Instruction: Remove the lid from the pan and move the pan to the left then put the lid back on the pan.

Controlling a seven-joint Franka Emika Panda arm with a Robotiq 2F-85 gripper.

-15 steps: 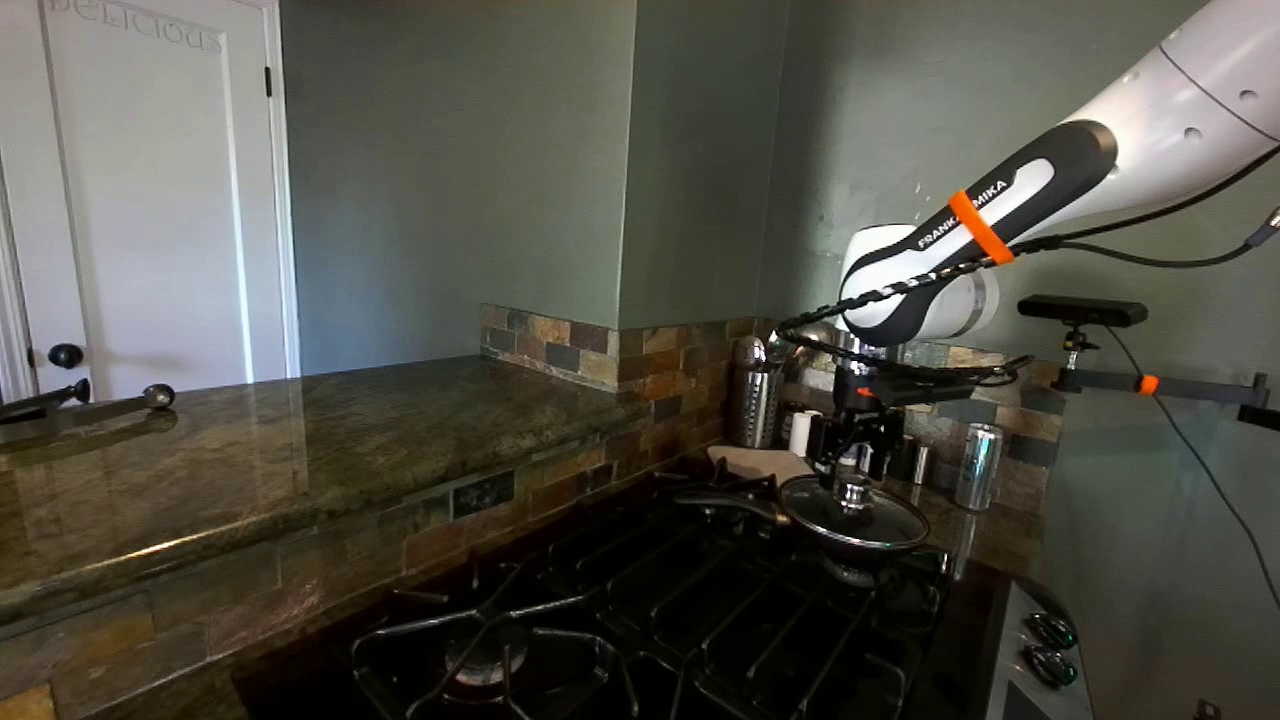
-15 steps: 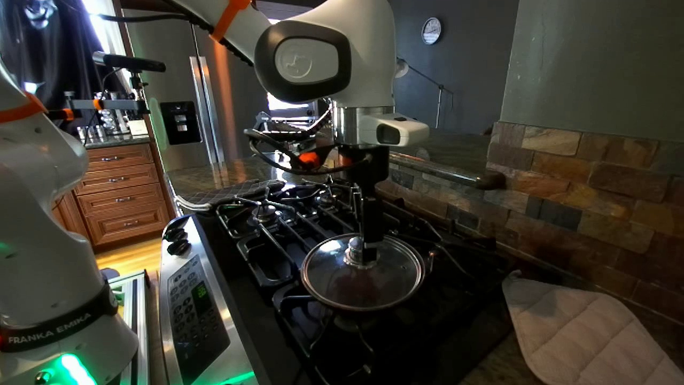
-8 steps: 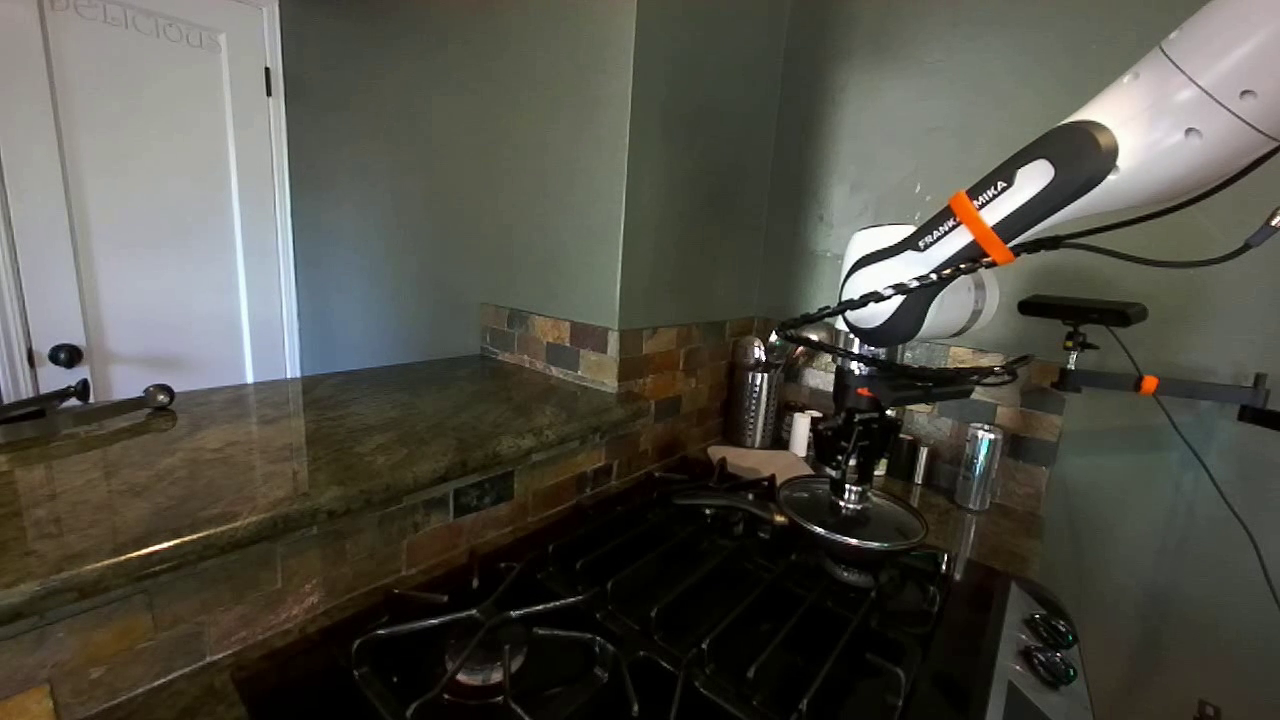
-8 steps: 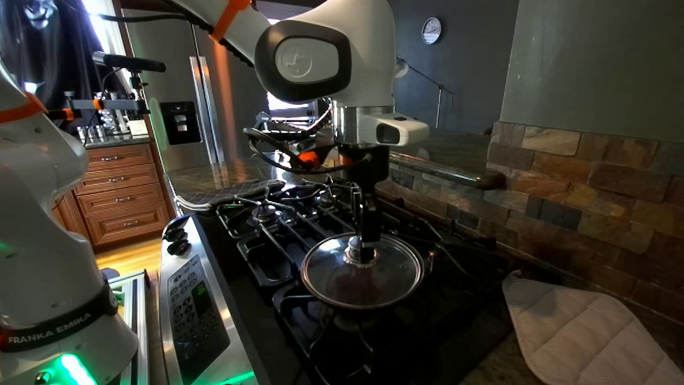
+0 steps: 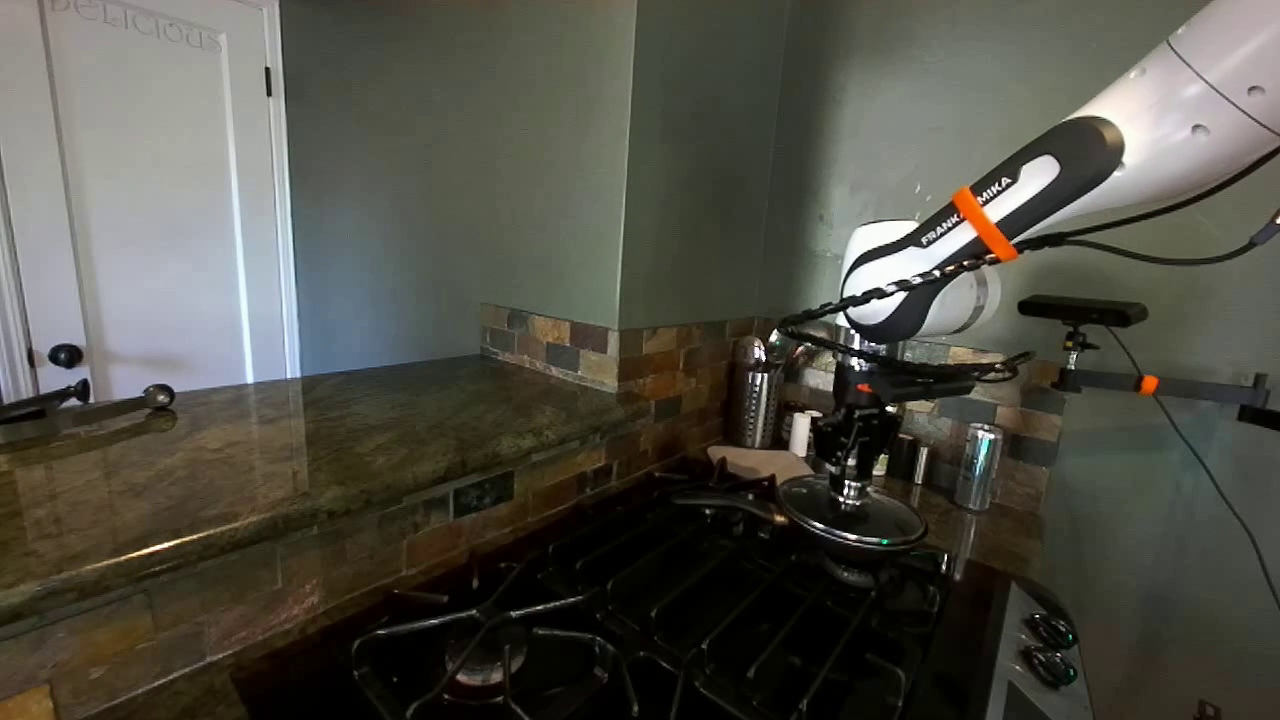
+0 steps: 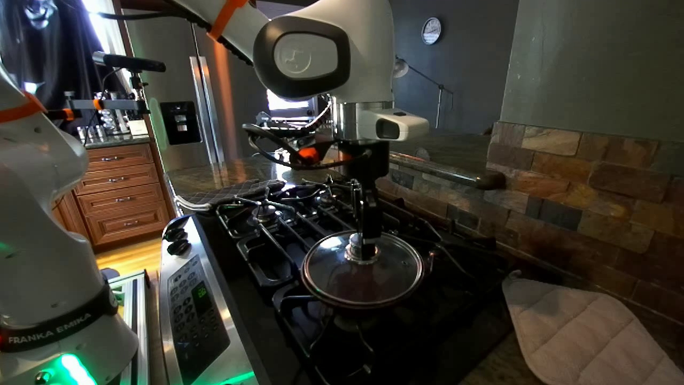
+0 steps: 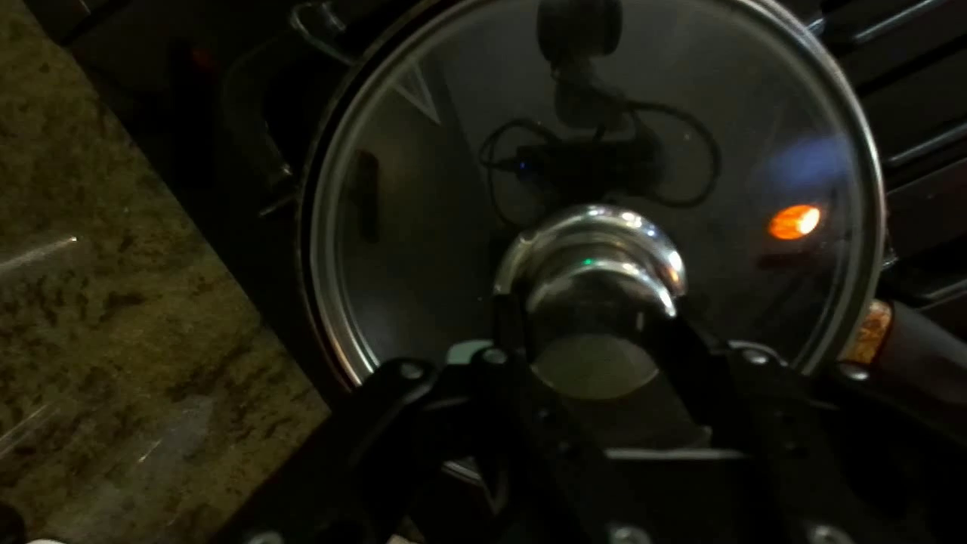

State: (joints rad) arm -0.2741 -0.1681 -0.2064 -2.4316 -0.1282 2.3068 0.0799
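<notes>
Black fingers (image 7: 511,329) of the gripper (image 7: 597,317) are found clasped on the knob (image 7: 600,291) from opposite sides, presumably so that the lid (image 6: 360,279) may be raised level by its centre. The lid is located directly over the pan (image 5: 838,549); whether they touch cannot be told. In the wrist view the handle (image 7: 925,355) is pointed to four o'clock, as should suit the pan's later shift.

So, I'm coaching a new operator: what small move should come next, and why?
Probably a slow, straight lift. In the wrist view, the gripper appears closed on the knob from both sides, and in both exterior views the lid covers the pan, which should be uncovered before it shifts left. Any gap beneath the lid is too fine to judge.
</notes>
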